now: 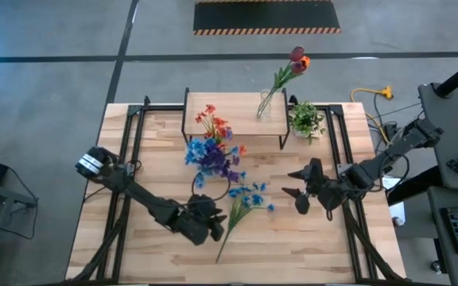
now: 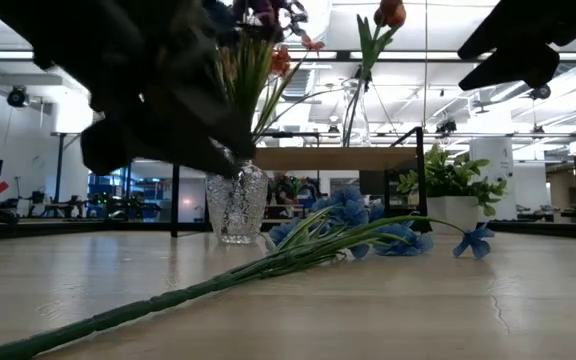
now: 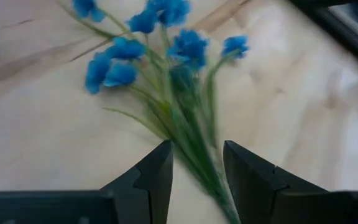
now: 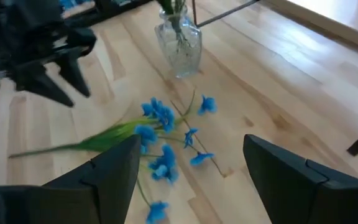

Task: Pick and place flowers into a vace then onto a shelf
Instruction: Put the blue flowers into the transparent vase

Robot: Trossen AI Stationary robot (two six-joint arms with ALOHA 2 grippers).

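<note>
**Left gripper poised over the blue flowers' stems**

We see the left gripper (image 3: 196, 171) well above the surface (image 1: 316, 238), its fingers parted with the green stems of the blue flowers (image 3: 166, 68) lying below them; the fingers are not pressed on the stems. That blue bunch (image 1: 245, 202) lies flat on the wood, heads pointing toward the far side and the stem end toward the near edge, just beside the left gripper (image 1: 213, 226) in the high view.

We find the right gripper (image 1: 296, 195) to the right of the bunch, near it but apart, with its fingers spread wide and nothing between them. From its wrist view the blue heads (image 4: 160, 140) lie ahead of it on the boards.

Behind the bunch stands a glass vase (image 2: 236, 205) on the surface, filled with orange-red, blue and purple flowers (image 1: 213, 147). Farther back is the shelf (image 1: 233, 123), on whose plank top a second glass vase (image 1: 263, 107) holds dark red tulips (image 1: 296, 59). A small potted plant (image 1: 306, 121) sits just beside the shelf's right end.
</note>
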